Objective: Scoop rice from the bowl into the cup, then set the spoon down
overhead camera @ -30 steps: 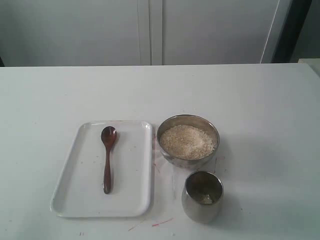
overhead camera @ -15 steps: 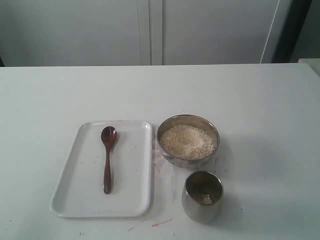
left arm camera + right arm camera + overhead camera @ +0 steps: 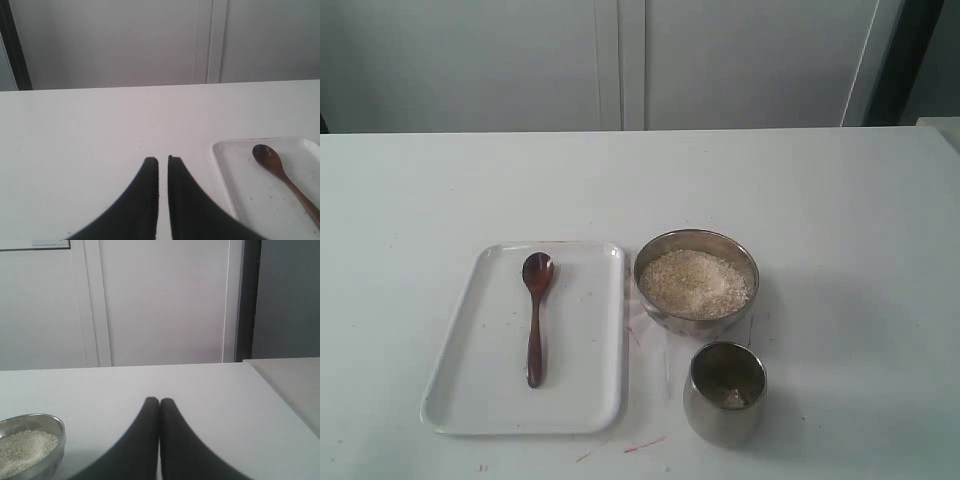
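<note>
The dark wooden spoon (image 3: pixel 534 320) lies lengthwise on a white tray (image 3: pixel 590 400), its oval end pointing away. Right of the tray stands the steel bowl (image 3: pixel 696 236) with a heap of rice (image 3: pixel 695 283). The steel cup (image 3: pixel 724 405) stands just in front of the bowl with a few grains at its bottom. Neither gripper shows in the exterior view. My left gripper (image 3: pixel 163 160) hovers over bare table beside the tray (image 3: pixel 235 170) and spoon (image 3: pixel 280 170), its fingers a narrow slit apart and empty. My right gripper (image 3: pixel 159 400) is shut and empty, with the bowl (image 3: pixel 56 437) off to its side.
The white table (image 3: pixel 840 220) runs back to a pale cabinet wall (image 3: pixel 620 60). Faint red marks (image 3: pixel 645 443) lie on the table near the tray's front corner. A second surface (image 3: pixel 295 385) adjoins the table's far right.
</note>
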Controlling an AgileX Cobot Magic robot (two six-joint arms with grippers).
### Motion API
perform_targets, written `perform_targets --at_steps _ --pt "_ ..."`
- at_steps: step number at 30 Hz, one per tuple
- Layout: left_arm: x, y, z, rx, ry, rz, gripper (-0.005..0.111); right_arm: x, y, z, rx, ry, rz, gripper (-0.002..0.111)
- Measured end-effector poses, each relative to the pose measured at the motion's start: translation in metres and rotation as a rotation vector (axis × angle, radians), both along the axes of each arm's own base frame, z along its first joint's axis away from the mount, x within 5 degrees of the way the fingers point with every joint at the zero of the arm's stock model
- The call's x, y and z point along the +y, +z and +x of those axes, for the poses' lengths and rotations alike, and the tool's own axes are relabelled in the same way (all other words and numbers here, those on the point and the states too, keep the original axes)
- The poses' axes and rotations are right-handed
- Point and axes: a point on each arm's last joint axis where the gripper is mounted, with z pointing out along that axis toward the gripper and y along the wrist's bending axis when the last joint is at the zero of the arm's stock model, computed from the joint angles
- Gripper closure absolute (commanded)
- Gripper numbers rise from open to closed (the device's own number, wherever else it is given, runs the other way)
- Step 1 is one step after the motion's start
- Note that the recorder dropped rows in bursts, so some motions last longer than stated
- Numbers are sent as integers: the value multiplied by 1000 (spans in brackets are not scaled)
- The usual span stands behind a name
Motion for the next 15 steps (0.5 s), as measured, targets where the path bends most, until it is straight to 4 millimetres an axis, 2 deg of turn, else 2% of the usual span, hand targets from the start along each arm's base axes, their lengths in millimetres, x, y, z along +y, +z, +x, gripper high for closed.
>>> perform_targets --at_steps 15 --pt "0 0 0 0 0 0 92 0 0 0 -5 -1 56 108"
